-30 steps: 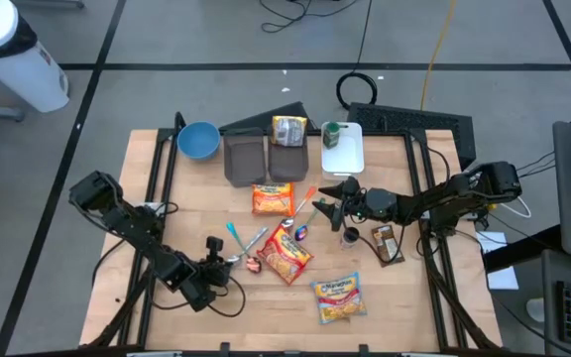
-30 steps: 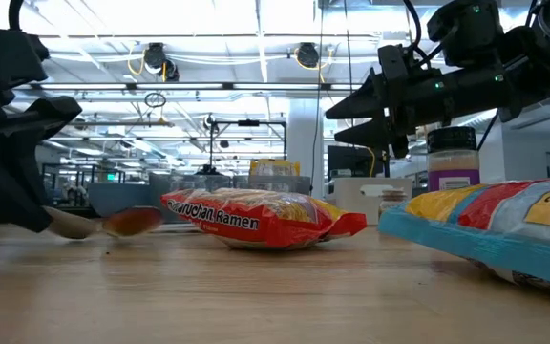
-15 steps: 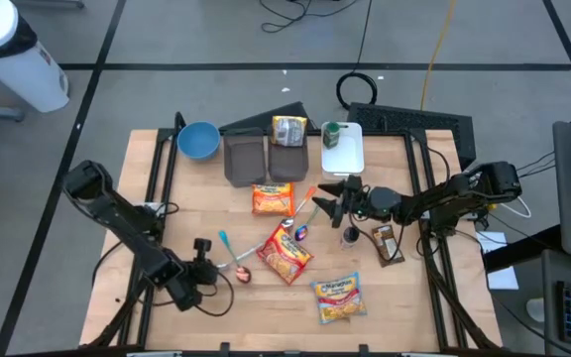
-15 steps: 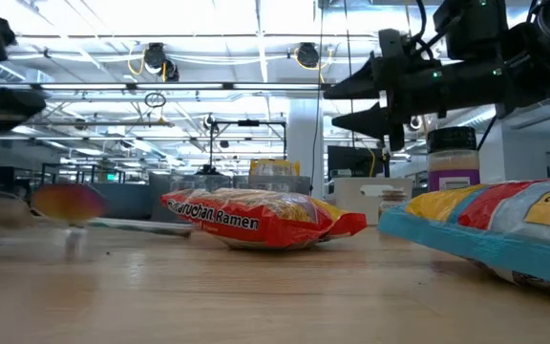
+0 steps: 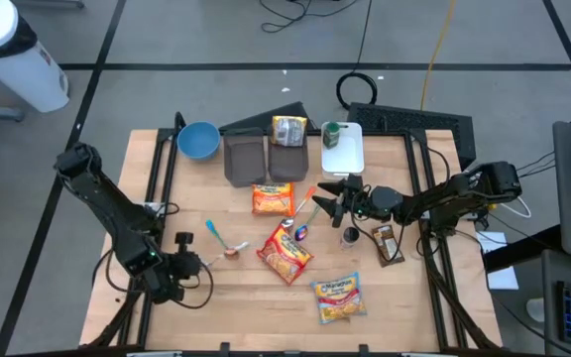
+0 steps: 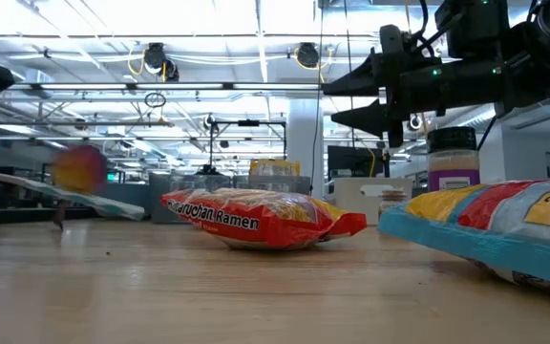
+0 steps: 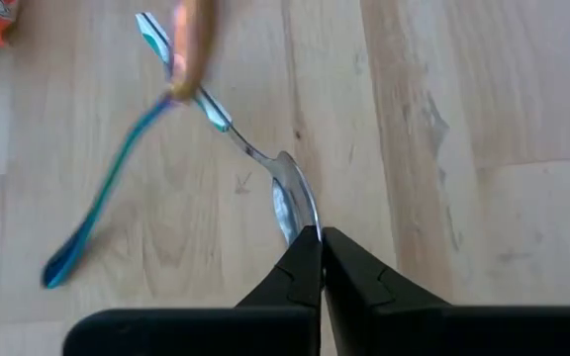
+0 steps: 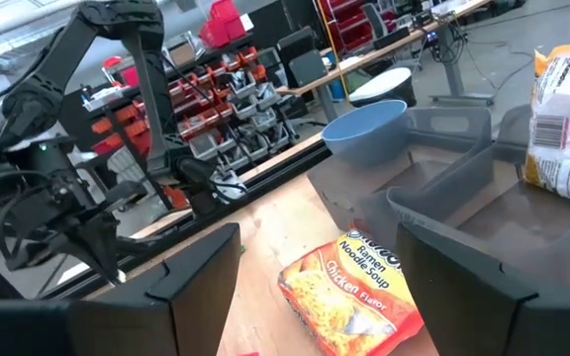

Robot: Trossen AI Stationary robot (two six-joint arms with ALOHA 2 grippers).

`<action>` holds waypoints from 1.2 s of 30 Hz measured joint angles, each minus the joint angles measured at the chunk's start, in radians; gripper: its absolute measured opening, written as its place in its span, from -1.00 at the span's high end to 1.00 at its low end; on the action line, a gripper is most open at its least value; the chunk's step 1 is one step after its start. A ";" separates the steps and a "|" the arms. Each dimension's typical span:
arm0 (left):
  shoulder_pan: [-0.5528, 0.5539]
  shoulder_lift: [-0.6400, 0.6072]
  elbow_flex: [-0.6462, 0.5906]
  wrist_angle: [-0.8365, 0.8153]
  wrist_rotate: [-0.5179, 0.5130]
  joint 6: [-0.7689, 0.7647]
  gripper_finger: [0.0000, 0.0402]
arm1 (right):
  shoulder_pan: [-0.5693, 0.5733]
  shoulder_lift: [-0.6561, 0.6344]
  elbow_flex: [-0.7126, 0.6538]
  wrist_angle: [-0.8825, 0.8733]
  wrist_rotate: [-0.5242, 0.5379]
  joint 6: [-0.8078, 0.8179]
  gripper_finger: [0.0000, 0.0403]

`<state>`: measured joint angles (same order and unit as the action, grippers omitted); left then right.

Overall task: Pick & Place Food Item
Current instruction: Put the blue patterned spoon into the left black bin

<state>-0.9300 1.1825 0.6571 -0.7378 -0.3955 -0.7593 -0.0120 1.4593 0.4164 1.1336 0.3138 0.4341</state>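
The ramen pack (image 5: 285, 255) lies flat at mid-surface, untouched by either hand. A second ramen pack (image 5: 273, 199) sits just beside the two grey bins (image 5: 245, 159); a third pack (image 5: 337, 297) lies nearer the front edge. One bin already holds a noodle packet (image 5: 288, 131). I judge at least one placement done and several food items still to be picked.

My right hand (image 5: 333, 193) hovers above the surface, between the bins and the small jar (image 5: 349, 236), fingers spread wide and holding nothing. From its wrist view I see the bins and the blue bowl (image 8: 366, 129) ahead, so I judge it is lined up for an approach toward the ramen.

My left hand (image 5: 188, 260) is low at the front left, clenched. In the wrist view its tips meet at the bowl of a metal spoon (image 7: 292, 198); whether it pinches the spoon or only touches it I cannot tell, since the view is blurred. A teal-handled utensil (image 7: 107, 188) lies crossed over the spoon.
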 joint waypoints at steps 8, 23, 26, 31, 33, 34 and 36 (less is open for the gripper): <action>0.044 -0.007 0.000 -0.001 0.114 0.010 0.97 | 0.000 0.000 0.000 0.000 0.001 -0.030 -0.32; 0.173 -0.007 0.041 -0.089 0.137 0.084 0.98 | 0.015 0.000 0.000 0.006 -0.030 -0.144 -0.32; 0.206 -0.007 0.105 -0.190 0.096 0.107 0.98 | 0.021 0.000 0.002 0.026 -0.030 -0.195 -0.32; 0.267 -0.007 0.230 -0.310 0.022 0.144 0.98 | 0.020 0.000 0.036 0.026 -0.067 -0.298 -0.32; 0.295 -0.007 0.271 -0.324 -0.001 0.178 0.98 | 0.020 0.000 0.069 0.002 -0.109 -0.350 -0.32; 0.311 -0.007 0.290 -0.324 -0.007 0.198 0.98 | 0.021 0.000 0.093 -0.028 -0.128 -0.379 -0.32; 0.345 -0.007 0.315 -0.315 -0.015 0.230 0.98 | 0.026 0.000 0.149 -0.116 -0.148 -0.444 -0.32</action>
<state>-0.5854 1.1755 0.9725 -1.0526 -0.4109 -0.5293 0.0137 1.4593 0.5654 1.0173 0.1662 -0.0096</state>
